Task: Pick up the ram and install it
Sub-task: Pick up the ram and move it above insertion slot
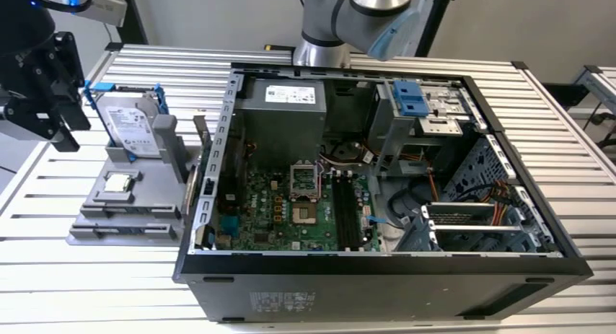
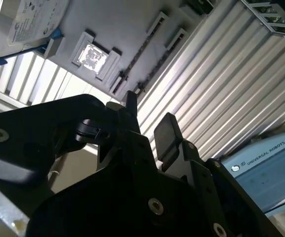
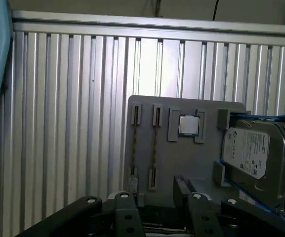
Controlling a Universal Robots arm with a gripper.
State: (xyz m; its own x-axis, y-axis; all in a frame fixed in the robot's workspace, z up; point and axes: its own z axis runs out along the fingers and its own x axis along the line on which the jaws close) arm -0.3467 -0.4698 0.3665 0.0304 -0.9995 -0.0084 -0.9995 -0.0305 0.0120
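Note:
Two ram sticks stand on edge in slots of a grey holder (image 1: 125, 204), seen as thin dark lines in the first wrist view (image 3: 134, 145) (image 3: 155, 143) and in the second wrist view (image 2: 141, 52). My black gripper (image 1: 60, 128) hangs above the table at the exterior view's left, beside the holder and clear of it. In both wrist views its fingers (image 3: 132, 202) (image 2: 167, 131) stand apart with nothing between them, so the gripper (image 3: 157, 197) (image 2: 149, 121) is open. The black memory slots (image 1: 347, 211) lie on the green motherboard inside the open computer case (image 1: 385, 265).
The holder also carries a silver hard drive with blue rails (image 1: 130, 125) (image 3: 253, 153) and a square processor chip (image 1: 118, 181) (image 3: 188, 125). The case stands right beside the holder on a ribbed metal table (image 1: 58, 291). The arm's base (image 1: 361, 16) rises behind the case.

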